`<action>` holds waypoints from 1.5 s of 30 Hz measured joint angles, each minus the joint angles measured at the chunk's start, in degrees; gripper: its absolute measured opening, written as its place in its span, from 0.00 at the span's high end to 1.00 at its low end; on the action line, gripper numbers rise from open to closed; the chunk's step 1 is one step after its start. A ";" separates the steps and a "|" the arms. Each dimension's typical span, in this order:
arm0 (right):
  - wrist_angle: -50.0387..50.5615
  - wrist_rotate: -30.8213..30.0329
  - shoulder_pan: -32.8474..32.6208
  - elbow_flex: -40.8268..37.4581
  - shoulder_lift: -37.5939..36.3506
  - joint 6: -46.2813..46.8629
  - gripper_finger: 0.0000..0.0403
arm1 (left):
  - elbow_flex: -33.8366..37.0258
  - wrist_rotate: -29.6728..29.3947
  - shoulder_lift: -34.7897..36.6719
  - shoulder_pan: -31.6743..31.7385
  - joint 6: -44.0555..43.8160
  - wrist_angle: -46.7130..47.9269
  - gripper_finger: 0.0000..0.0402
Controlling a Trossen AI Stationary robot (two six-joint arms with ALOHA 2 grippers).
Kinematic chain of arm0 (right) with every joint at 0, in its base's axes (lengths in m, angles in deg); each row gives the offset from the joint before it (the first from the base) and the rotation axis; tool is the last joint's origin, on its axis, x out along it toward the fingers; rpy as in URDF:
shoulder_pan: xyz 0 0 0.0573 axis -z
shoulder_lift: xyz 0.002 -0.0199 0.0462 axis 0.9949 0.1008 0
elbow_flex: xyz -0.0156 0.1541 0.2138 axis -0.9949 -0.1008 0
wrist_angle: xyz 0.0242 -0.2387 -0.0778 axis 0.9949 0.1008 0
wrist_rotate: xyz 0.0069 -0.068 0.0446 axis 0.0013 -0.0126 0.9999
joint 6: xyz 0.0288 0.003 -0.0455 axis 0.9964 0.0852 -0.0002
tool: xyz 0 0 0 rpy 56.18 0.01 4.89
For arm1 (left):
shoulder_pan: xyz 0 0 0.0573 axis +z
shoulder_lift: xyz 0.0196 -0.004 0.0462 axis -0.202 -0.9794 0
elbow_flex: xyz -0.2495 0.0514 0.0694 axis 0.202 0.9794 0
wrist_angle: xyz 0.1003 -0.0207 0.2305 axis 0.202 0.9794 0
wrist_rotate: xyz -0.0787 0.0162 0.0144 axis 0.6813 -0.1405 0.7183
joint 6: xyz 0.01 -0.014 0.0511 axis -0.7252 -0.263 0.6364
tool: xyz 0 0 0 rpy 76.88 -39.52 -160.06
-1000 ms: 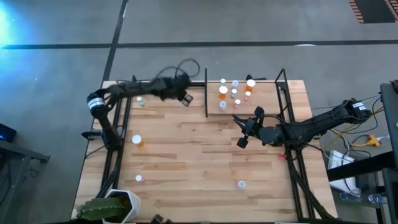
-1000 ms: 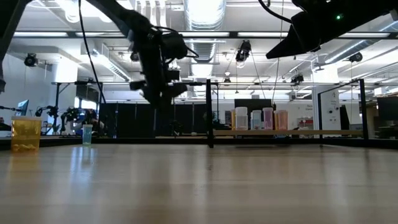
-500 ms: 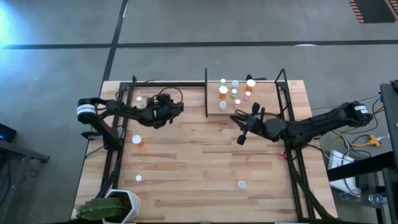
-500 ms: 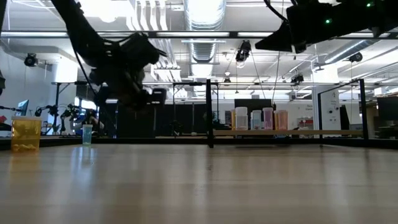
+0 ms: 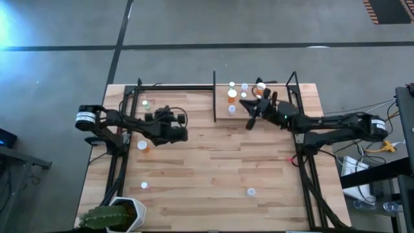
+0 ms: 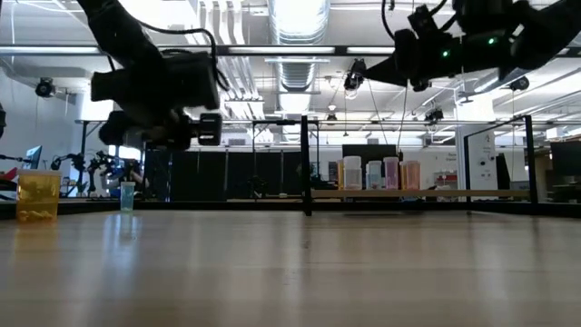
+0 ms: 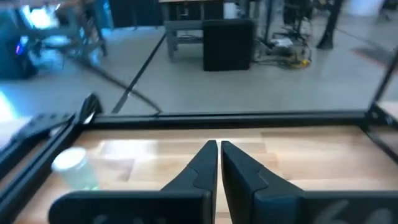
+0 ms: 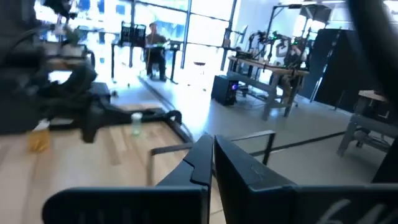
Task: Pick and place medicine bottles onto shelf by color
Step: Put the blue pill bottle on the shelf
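Observation:
Several medicine bottles (image 5: 231, 95) stand on their bases on the shelf (image 5: 223, 118), right of the black divider bar (image 5: 214, 97); the low view shows them in a row (image 6: 373, 174). An orange bottle (image 5: 143, 146) and a green one (image 5: 145, 103) stand loose at the table's left. My left gripper (image 5: 166, 115) hovers shut between them and points toward the far edge; its wrist view shows the green bottle (image 7: 74, 168) beside the fingers. My right gripper (image 5: 246, 112) is shut above the shelf's bottles and points toward the table's left (image 8: 211, 146).
Two more small bottles stand near the front edge (image 5: 143, 186) (image 5: 250, 191). A potted green plant (image 5: 116, 217) sits at the near left corner. Thin black rods (image 5: 294, 97) border the shelf and the table's sides.
My left gripper has drawn back from the far edge by the divider toward the table's left and near side, rolling over. My right gripper has swung from the table's middle toward the far edge, over the shelf's bottles, and tipped upward.

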 joint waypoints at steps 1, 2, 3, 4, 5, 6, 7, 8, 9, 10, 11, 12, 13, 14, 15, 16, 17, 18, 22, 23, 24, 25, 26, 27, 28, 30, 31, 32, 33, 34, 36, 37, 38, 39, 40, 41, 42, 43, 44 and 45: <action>-1.12 1.94 1.89 0.00 0.61 0.29 0.98 | -0.30 -0.25 -0.45 -0.19 -4.81 3.32 0.99; -2.27 3.87 3.65 0.00 1.40 0.16 0.98 | -0.49 -0.27 -0.96 -0.29 -8.49 6.36 0.99; -3.59 5.68 5.12 0.00 2.40 -0.22 0.98 | -0.59 -0.14 -1.63 -0.28 -11.69 9.18 0.99; -4.57 7.08 6.28 0.00 3.41 -0.35 0.98 | -0.81 -0.11 -2.30 -0.26 -14.69 11.33 0.99; -5.11 7.79 7.19 -0.01 4.32 -0.31 0.98 | -1.23 -0.04 -2.99 -0.01 -16.78 12.96 0.99; -5.40 8.48 8.04 -0.04 5.12 -0.21 0.98 | -1.58 0.39 -3.65 0.35 -18.57 14.62 1.00; -5.80 8.94 8.57 -0.04 5.96 -0.21 0.98 | -1.71 1.64 -4.18 0.65 -20.34 16.47 1.00; -6.45 9.03 8.89 -0.04 6.80 -0.36 0.98 | -1.73 2.84 -4.90 0.84 -22.30 18.06 1.00; -6.90 9.04 9.02 -0.04 7.54 -0.68 0.98 | -1.75 3.98 -5.59 1.04 -24.18 18.92 1.00; -7.22 9.09 9.07 -0.03 8.25 -1.12 0.98 | -1.75 5.06 -6.21 1.15 -25.73 19.76 1.00; -7.54 9.21 9.08 0.04 8.88 -1.32 0.98 | -1.75 6.31 -6.81 1.27 -27.02 20.88 1.00; -7.86 9.27 9.06 0.18 9.41 -1.44 0.98 | -1.73 7.73 -7.42 1.43 -28.15 22.13 1.00; -7.90 9.29 9.06 0.39 9.81 -1.46 0.98 | -1.75 9.18 -8.05 1.47 -29.34 23.67 1.00; -8.08 9.27 9.08 0.59 10.16 -1.44 0.98 | -1.75 10.06 -8.60 1.48 -30.91 25.51 1.00; -8.19 9.27 9.08 0.74 10.42 -1.42 0.98 | -1.75 10.43 -9.11 1.48 -33.21 27.31 1.00; -8.12 9.27 9.08 0.79 10.60 -1.42 0.98 | -1.75 10.51 -9.49 1.46 -35.87 29.10 1.00; -8.01 9.27 9.06 0.79 10.81 -1.40 0.98 | -1.74 10.55 -9.93 1.46 -38.44 30.86 1.00; -7.97 9.68 9.06 0.87 10.98 -1.37 0.98 | -1.75 10.65 -10.44 1.46 -40.55 32.48 1.00; -8.07 12.20 9.03 1.44 11.01 -1.05 0.98 | -1.58 11.85 -11.68 2.04 -44.09 34.47 0.99; -8.07 12.56 9.03 1.54 10.93 -0.66 0.98 | -1.57 12.55 -11.88 2.44 -43.98 34.44 0.98; -8.09 13.03 9.03 1.60 10.90 -0.08 0.98 | -1.53 13.28 -12.01 2.86 -43.73 34.41 0.97; -8.10 13.35 9.03 1.64 10.90 0.64 0.98 | -1.47 13.74 -12.09 3.25 -43.69 34.47 0.96; -8.02 13.57 9.03 1.64 10.90 1.30 0.98 | -1.41 13.94 -12.09 3.69 -43.65 34.49 0.94; -7.95 13.58 9.03 1.62 10.90 1.58 0.98 | -1.35 14.06 -12.10 4.15 -43.51 34.51 0.92; -7.93 13.60 9.01 1.60 11.01 1.79 0.98 | -1.30 14.14 -12.11 4.52 -43.40 34.67 0.90; -8.09 13.58 8.90 1.60 11.46 1.76 0.98 | -1.27 14.15 -12.10 5.27 -42.81 34.73 0.86; -7.96 13.58 8.90 1.59 11.61 1.73 0.98 | -1.27 14.17 -12.10 5.66 -41.69 34.61 0.84; -8.03 13.58 8.90 1.57 11.68 1.72 0.98 | -1.30 14.39 -12.09 6.11 -40.43 34.52 0.81; -8.12 13.58 8.90 1.57 11.68 1.86 0.98 | -1.34 14.67 -12.09 6.59 -39.16 34.32 0.79; -8.19 13.58 8.90 1.60 11.66 2.32 0.98 | -1.36 14.83 -12.09 7.07 -38.36 34.21 0.77; -8.17 13.60 8.88 1.60 11.64 2.84 0.98 | -1.36 14.92 -12.09 8.01 -37.48 33.62 0.72; -8.15 13.61 8.78 1.58 11.64 2.99 0.98 | -1.34 14.92 -12.09 8.43 -37.39 32.85 0.70; -8.18 13.61 8.69 1.60 11.64 3.02 0.98 | -1.32 14.92 -12.09 8.83 -37.32 32.08 0.68; -8.19 13.67 8.62 1.58 11.64 3.02 0.98 | -1.31 14.90 -12.09 9.22 -37.09 31.40 0.66; -8.18 13.74 8.45 1.60 11.64 3.02 0.98 | -1.24 14.69 -12.09 9.69 -36.01 30.53 0.64; -8.16 13.76 8.30 1.59 11.64 2.97 0.98 | -1.10 14.20 -12.09 10.11 -34.69 29.51 0.63; -8.15 13.80 8.22 1.57 11.64 2.85 0.98 | -0.90 13.88 -12.09 10.73 -33.90 28.37 0.62; -8.19 14.02 8.14 1.57 11.64 2.83 0.98 | -0.76 13.83 -12.09 11.44 -33.20 27.37 0.61; -8.19 14.37 8.05 1.60 11.64 2.78 0.98 | -0.69 13.83 -12.09 12.20 -33.01 26.52 0.60; -8.17 14.63 8.01 1.57 11.64 2.74 0.98 | -0.67 13.87 -12.09 12.95 -32.90 25.90 0.60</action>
